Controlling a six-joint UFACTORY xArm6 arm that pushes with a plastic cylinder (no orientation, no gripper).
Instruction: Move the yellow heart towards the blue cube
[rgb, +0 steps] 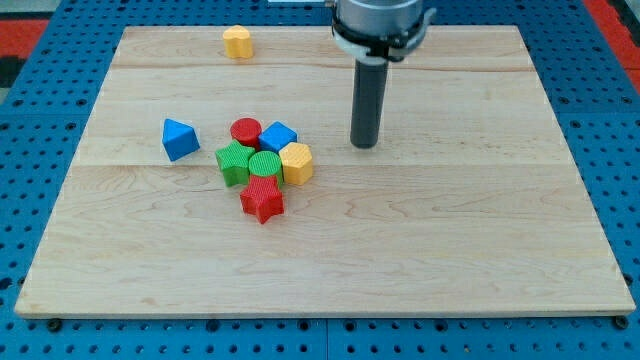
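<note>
The yellow heart (238, 42) sits alone near the view's top edge of the wooden board, left of centre. The blue cube (278, 136) is in a tight cluster at the board's middle, well below and slightly right of the heart. My tip (364, 146) rests on the board to the right of the cluster, about a block's width from the yellow hexagon (297, 162) and touching no block. The rod stands upright, coming down from the view's top.
The cluster also holds a red cylinder (246, 131), a green star (234, 162), a green cylinder (265, 166) and a red star (262, 199). A blue triangular block (179, 138) lies apart at the cluster's left. The wooden board (480, 250) lies on a blue pegboard.
</note>
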